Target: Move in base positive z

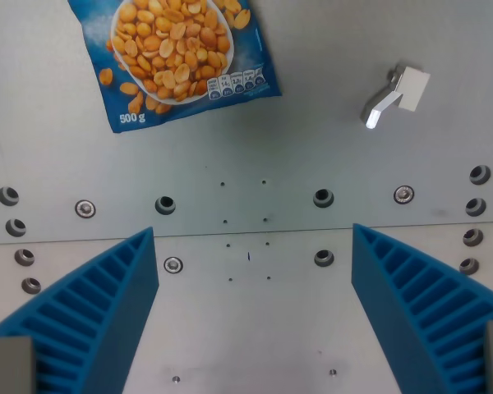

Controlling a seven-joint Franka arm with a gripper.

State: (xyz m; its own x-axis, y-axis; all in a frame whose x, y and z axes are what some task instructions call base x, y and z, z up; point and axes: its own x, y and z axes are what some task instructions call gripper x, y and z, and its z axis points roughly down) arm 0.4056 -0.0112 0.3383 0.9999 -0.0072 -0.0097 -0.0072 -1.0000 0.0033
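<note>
In the wrist view my gripper points down at a grey metal table. Its two blue ribbed fingers stand wide apart at the lower left and lower right, with nothing between them. A blue bag of peanuts marked 500 g lies flat on the table at the top left, well clear of the fingers.
A small white block with a metal tab sits on the table at the upper right. Rows of bolt holes and screws run across the plate, and a seam between two plates crosses at mid-height.
</note>
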